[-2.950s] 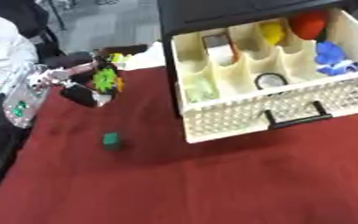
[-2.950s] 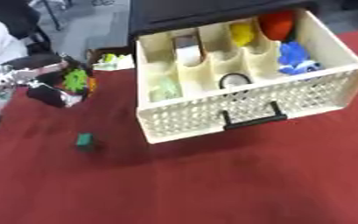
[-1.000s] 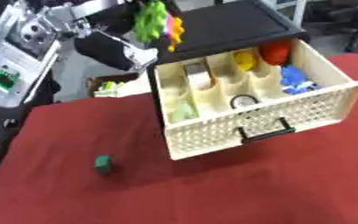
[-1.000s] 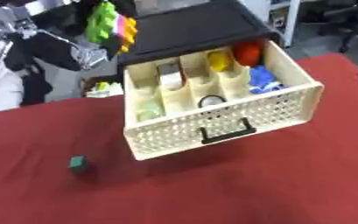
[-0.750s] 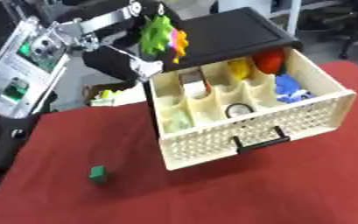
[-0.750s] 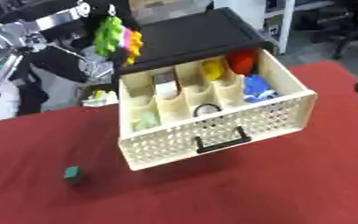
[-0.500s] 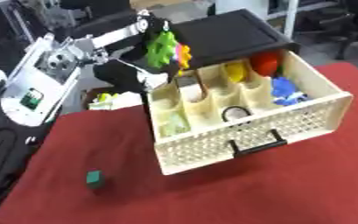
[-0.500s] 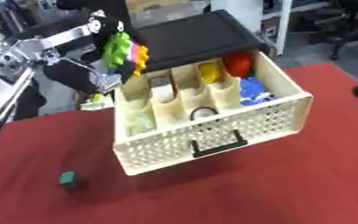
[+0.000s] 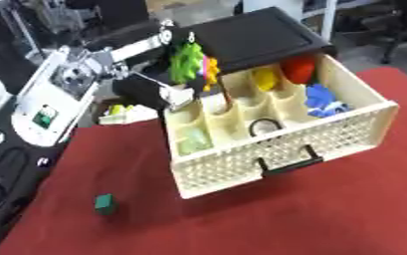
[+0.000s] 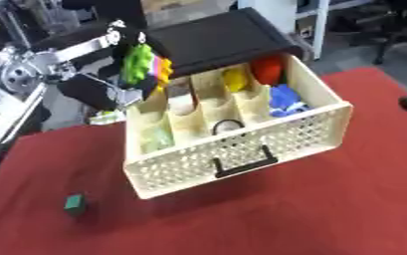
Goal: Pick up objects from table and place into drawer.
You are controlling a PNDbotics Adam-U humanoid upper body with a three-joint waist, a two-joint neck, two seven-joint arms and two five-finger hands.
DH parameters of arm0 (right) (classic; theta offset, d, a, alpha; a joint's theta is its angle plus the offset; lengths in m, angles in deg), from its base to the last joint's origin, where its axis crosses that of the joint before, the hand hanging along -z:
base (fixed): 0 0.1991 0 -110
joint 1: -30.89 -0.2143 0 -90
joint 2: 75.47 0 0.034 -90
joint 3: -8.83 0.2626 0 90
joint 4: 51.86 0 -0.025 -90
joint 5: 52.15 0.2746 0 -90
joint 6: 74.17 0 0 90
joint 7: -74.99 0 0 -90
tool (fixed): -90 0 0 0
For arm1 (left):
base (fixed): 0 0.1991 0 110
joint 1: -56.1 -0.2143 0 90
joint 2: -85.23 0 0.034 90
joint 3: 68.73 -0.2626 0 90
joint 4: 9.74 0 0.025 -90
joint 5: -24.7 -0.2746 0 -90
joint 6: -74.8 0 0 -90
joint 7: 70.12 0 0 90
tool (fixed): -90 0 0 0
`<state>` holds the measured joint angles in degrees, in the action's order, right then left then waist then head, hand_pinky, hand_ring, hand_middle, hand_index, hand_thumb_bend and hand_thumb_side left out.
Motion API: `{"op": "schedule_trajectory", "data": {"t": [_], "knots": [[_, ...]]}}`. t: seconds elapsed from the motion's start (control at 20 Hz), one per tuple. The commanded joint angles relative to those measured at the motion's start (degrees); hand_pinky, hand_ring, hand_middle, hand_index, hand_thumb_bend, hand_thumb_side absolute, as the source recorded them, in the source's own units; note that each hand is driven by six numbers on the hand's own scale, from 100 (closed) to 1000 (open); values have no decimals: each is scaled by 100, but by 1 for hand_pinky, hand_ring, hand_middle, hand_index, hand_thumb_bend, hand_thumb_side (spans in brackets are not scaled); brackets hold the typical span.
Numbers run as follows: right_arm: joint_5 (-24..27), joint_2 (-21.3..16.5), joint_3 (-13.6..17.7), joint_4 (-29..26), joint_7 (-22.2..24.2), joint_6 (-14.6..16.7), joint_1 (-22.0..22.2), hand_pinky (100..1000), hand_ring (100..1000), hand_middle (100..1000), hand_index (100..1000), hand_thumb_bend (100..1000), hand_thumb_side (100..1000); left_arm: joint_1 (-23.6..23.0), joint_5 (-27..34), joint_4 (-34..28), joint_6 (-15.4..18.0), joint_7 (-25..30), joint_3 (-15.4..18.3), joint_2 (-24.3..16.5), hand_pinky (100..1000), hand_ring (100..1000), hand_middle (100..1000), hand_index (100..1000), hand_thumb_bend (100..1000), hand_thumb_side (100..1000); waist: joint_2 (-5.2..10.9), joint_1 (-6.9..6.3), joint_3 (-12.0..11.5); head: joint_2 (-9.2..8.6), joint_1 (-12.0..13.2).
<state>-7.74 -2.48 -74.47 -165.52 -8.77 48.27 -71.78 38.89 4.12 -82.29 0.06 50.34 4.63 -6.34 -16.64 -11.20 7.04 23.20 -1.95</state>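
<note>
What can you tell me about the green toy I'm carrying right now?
The green toy is bright green with a lumpy, spiky outline, and yellow and pink parts show on its right side; it looks like plastic. The left robot hand holds it in the air above the back left corner of the open cream drawer, in front of the black cabinet top. It touches neither the drawer nor the table.

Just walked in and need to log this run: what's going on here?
The robot's left hand is holding a green and multicoloured toy over the back left of the open white drawer, not yet let go. The drawer already holds a red thing, a yellow thing, a blue thing and a dark ring. A small green block lies on the red table. The right hand is not in view.
</note>
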Motion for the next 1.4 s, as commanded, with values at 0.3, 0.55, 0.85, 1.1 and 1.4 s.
{"op": "schedule_trajectory", "data": {"t": [0.3,0.55,0.85,1.1,1.4], "knots": [[-72,-121,40,-94,-2,-64,-99,809,754,731,789,100,1000,102,-102,10,79,7,2,-89,173,278,404,796,100,360,82,35,2,66,-22],[-79,-114,42,-94,-2,-82,-94,809,753,730,789,100,1000,85,-247,-16,144,38,26,-106,359,497,540,840,100,578,84,32,-11,111,-38],[-97,-104,56,-94,-22,-89,-76,808,753,729,788,100,1000,70,-117,-27,303,81,37,-97,471,658,686,925,100,811,88,36,-23,117,-48],[-110,-101,56,-94,-29,-102,-63,808,752,728,788,100,1000,93,1,-59,375,49,46,-96,547,736,741,962,100,865,96,30,-25,110,-61],[-112,-106,57,-94,-36,-141,-50,808,752,726,786,100,1000,117,-232,-126,516,-216,80,-115,680,820,810,1000,100,811,122,12,-36,125,-78]]}}
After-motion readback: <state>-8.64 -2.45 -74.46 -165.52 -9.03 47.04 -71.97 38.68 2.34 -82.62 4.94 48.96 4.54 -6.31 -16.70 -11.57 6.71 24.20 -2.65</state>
